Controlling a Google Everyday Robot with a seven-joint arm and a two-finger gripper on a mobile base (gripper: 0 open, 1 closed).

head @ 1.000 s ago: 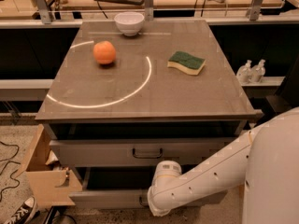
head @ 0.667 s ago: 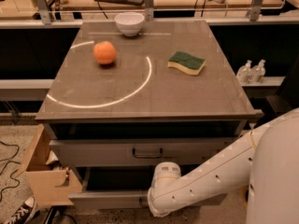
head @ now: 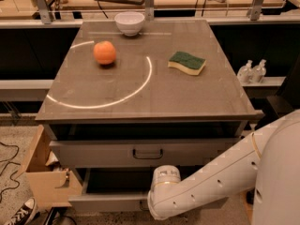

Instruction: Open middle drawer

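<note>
Gripper: low at bottom centre, maybe tucked behind white wrist [head: 165,179]; wide or closed, cannot tell. Middle drawer [head: 93,153]: low in frame, just under top drawer, already pulled out. Gripper at its handle. Left to do: finish pull, let go of handle.

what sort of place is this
Probably a robotics lab: a drawer cabinet topped with an orange, sponge and bowl, cabled workbenches behind. The robot's arm bends low before the middle drawer; its gripper is hidden behind it.
</note>
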